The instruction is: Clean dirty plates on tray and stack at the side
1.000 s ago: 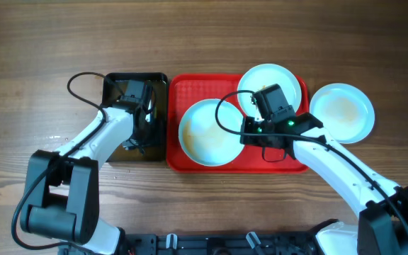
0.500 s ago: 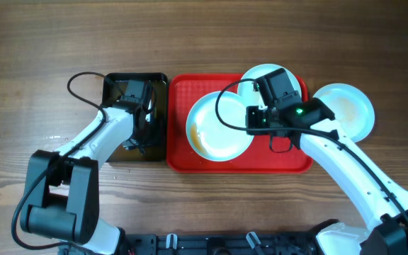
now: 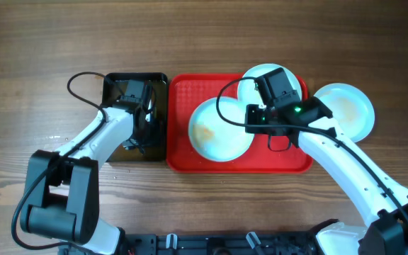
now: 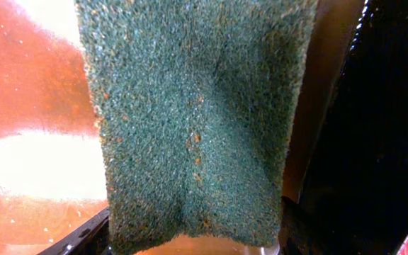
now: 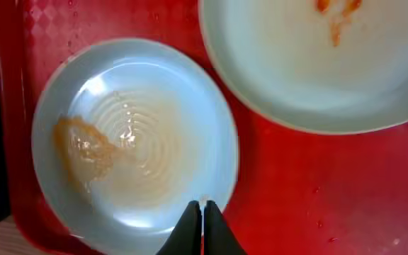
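Tray [image 3: 179, 91] axis runs 9 to 3 o'clock; you've 3 plates [image 3: 342, 110], 2 aboard. Right gripper [image 5: 202, 212] pinches 1 plate [image 5: 133, 142] by its rim; left gripper [image 3: 139, 106] clamps 1 sponge [image 4: 197, 113].

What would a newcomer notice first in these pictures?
The bright red tray sits in the middle of the overhead view. On it lies a pale plate with an orange smear, and the right pincer is closed at the plate's rim. At the left, a green sponge fills the left wrist view, above a black basin.
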